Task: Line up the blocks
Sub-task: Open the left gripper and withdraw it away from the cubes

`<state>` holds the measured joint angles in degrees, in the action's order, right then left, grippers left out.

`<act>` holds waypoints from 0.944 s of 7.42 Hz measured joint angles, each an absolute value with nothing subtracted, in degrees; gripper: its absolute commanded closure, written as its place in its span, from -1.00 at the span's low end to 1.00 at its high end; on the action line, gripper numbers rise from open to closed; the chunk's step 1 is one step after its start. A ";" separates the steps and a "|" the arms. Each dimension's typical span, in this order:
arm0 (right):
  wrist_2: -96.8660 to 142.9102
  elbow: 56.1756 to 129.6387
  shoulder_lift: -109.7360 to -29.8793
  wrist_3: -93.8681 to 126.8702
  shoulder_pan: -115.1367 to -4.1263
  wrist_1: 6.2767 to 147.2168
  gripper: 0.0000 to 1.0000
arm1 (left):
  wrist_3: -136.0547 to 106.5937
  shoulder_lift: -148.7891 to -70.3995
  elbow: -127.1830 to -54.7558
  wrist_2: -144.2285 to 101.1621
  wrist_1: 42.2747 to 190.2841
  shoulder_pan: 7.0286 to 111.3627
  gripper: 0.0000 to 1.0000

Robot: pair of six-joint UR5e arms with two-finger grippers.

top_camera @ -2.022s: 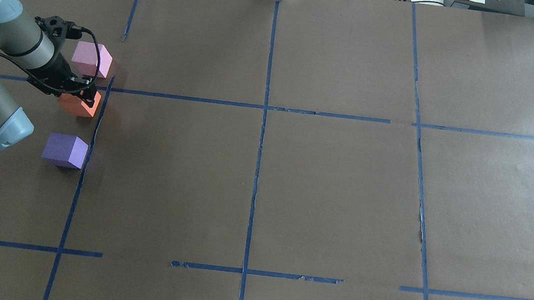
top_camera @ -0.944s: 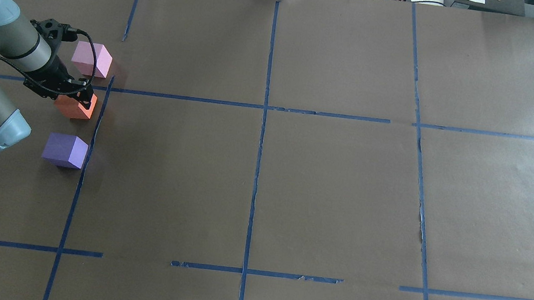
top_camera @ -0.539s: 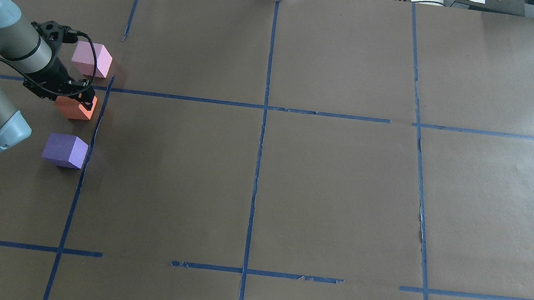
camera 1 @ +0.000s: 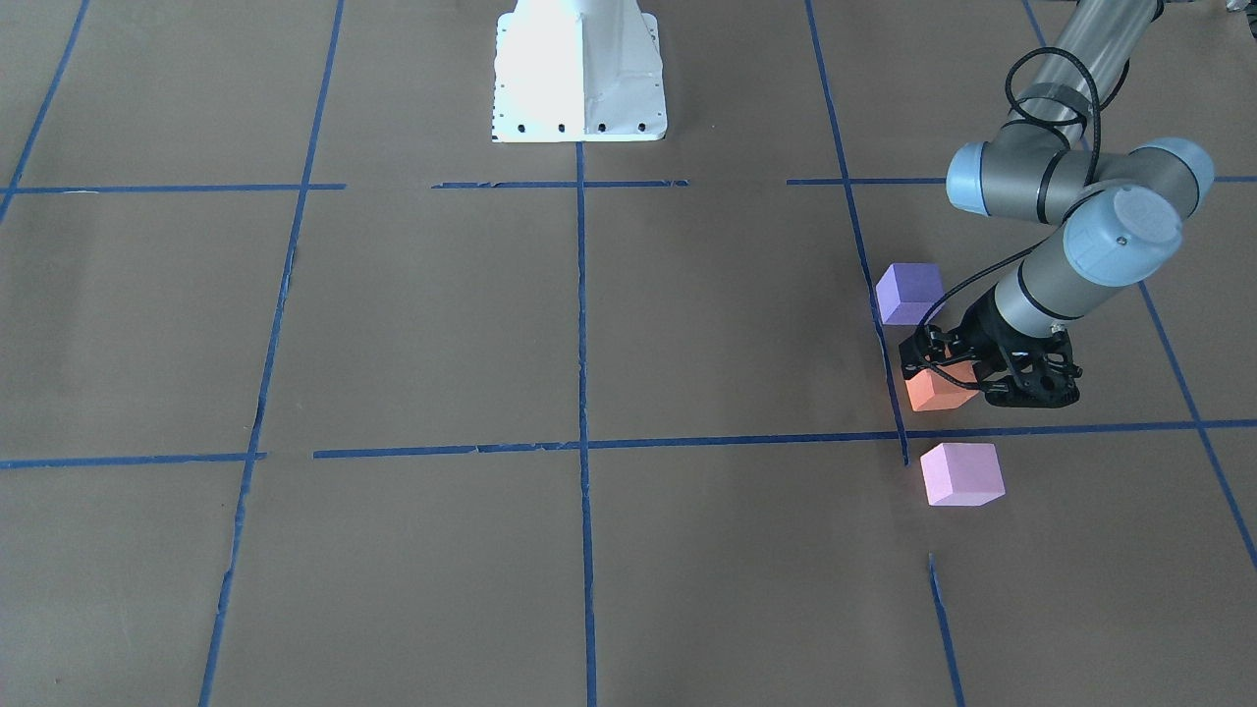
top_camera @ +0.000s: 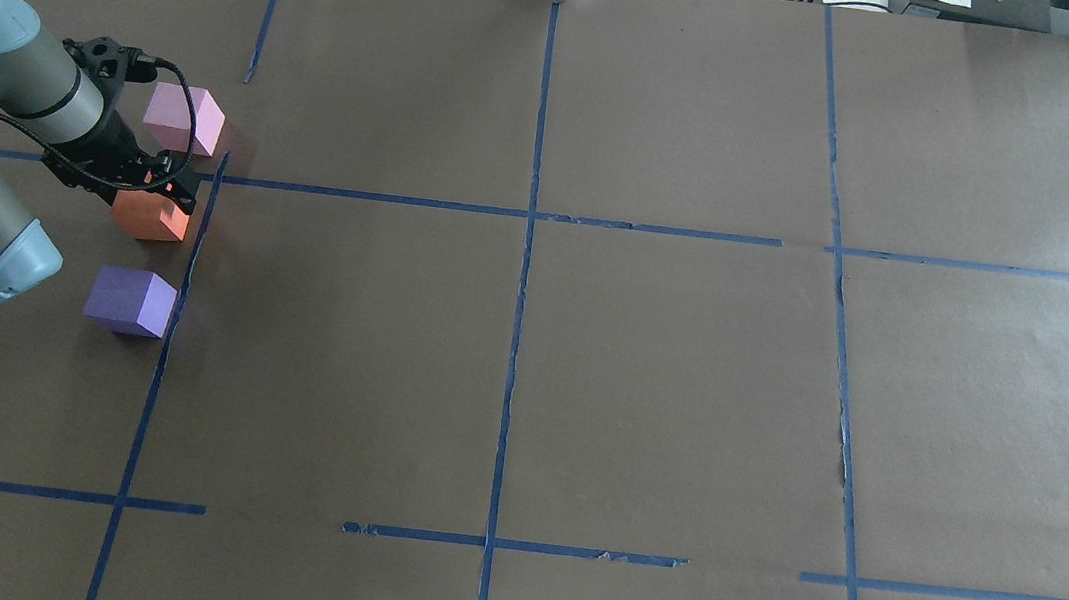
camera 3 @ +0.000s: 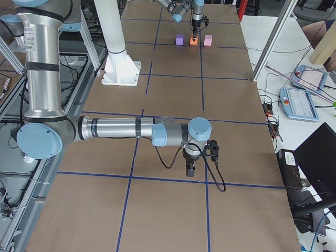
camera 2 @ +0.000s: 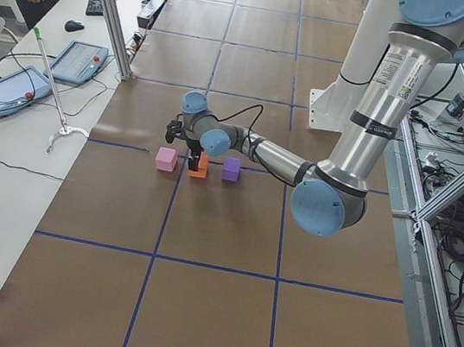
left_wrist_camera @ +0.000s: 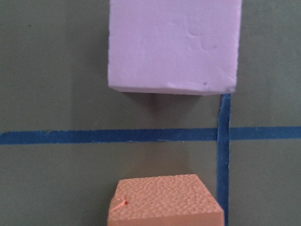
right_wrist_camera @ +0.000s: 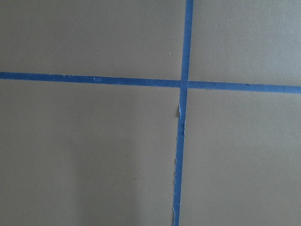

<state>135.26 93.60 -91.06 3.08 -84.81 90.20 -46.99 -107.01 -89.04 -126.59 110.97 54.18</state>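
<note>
desk (top_camera: 666, 385): brown paper cover, divided into squares by blue tape lines (top_camera: 515, 338).
left arm (top_camera: 6, 79): reaches to the far left part of the desk, wrist bent down over the middle block.
right arm (camera 3: 121, 128): stretched low over bare paper, well apart from all three blocks; its wrist camera shows only paper and a tape crossing.
pink block (top_camera: 181, 117): flat on the desk just beyond a tape crossing, farthest from the robot's base.
orange block (top_camera: 146, 218): between the other two, apart from each and just beside the long tape line.
purple block (top_camera: 130, 299): nearest the base, beside the same tape line.
row so far: the three run along the tape with gaps between them; it looks close to a finished line.
left fingers (top_camera: 186, 196): right at the top of the orange block; i cannot tell whether they clamp it or stand slack around it.
right fingers (camera 3: 190, 169): point down at the desk with nothing near them; i cannot tell how far apart they are.
how the blocks should handle: probably very light, soft and matte, so not slippery, but they would dent under a hard squeeze.
where to take hold: two opposite flat sides, squarely and about halfway up, with light pressure.
risk: a light block may cling to a finger or shift at a nudge.
</note>
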 measured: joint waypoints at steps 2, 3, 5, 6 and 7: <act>135.26 93.60 -91.06 3.08 -84.82 90.20 -1.00 | -46.82 -104.16 -97.19 -125.91 107.70 58.46 -1.00; 135.27 93.60 -91.06 3.08 -84.82 90.19 -1.00 | -46.76 -103.36 -100.23 -125.87 105.80 59.79 -1.00; 135.26 93.60 -91.06 3.08 -84.81 90.20 -1.00 | -43.10 -102.22 -101.95 -125.98 104.59 62.06 -1.00; 135.26 93.60 -91.05 3.08 -84.81 90.21 -1.00 | -36.56 -100.59 -101.58 -126.20 104.41 65.34 -1.00; 135.26 93.60 -91.06 3.08 -84.82 90.22 -1.00 | -29.42 -98.74 -100.45 -126.51 104.33 69.76 -0.99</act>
